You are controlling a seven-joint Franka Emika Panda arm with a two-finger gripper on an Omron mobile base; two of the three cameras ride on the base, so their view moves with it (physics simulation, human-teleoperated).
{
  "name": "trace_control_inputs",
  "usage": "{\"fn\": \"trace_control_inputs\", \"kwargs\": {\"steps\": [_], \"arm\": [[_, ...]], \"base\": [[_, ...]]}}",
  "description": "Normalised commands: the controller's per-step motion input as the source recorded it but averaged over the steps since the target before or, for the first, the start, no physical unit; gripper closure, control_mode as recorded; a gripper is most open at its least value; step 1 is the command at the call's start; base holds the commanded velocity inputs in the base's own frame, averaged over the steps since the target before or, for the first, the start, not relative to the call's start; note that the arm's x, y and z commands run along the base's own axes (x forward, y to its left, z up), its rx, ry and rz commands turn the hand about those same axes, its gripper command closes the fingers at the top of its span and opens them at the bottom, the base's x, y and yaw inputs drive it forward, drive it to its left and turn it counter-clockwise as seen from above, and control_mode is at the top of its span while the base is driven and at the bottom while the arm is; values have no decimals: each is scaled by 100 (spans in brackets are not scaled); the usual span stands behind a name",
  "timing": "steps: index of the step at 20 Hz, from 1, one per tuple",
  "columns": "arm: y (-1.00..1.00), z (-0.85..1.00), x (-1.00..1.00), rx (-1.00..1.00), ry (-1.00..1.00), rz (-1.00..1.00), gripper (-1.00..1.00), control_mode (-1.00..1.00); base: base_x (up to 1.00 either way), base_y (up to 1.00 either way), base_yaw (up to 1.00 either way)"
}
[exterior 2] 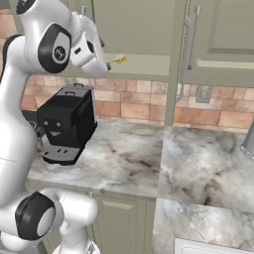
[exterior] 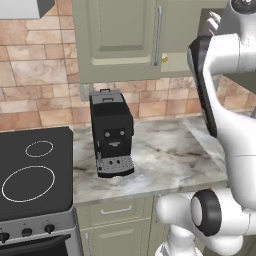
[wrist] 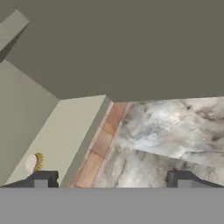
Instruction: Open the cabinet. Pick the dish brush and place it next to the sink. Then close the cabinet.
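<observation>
The cabinet (exterior: 120, 35) hangs over the counter with its left door shut. Its right door (exterior 2: 179, 54) is swung out and I see it edge-on in the right base view, with its silver handle beside it. The dish brush (exterior 2: 119, 59), with a pale handle and yellow bristles, lies on the cabinet floor, and a small yellow tip of the dish brush (exterior: 164, 60) shows in the left base view. My gripper (exterior 2: 104, 67) hangs just left of it at the cabinet's mouth. In the hand view my gripper (wrist: 111, 180) is open, and the dish brush (wrist: 35, 162) sits by the left fingertip (wrist: 41, 179). I cannot make out the sink.
A black coffee machine (exterior: 111, 132) stands on the marble counter (exterior: 165, 155) below the cabinet. A black cooktop (exterior: 32, 172) lies to the left. A grey metal object (exterior 2: 249, 136) is at the right edge. Green drawer fronts (exterior: 117, 210) run under the counter.
</observation>
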Motion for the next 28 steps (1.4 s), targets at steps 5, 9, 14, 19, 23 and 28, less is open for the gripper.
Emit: {"fn": "trace_control_inputs", "kwargs": {"steps": [5, 9, 14, 19, 23, 28], "arm": [[42, 0, -4, -5, 9, 49, -100, -100], [48, 0, 8, -7, 10, 36, -100, -100], [49, 0, 9, -12, 8, 28, -100, -100], [45, 0, 18, -9, 3, 12, -100, -100], [40, 0, 26, -12, -5, 8, -100, -100], [19, -3, 48, -12, -13, 0, -100, -100]], "base": [[0, 0, 0], [0, 0, 0], [0, 0, 0], [0, 0, 0], [0, 0, 0], [0, 0, 0]]}}
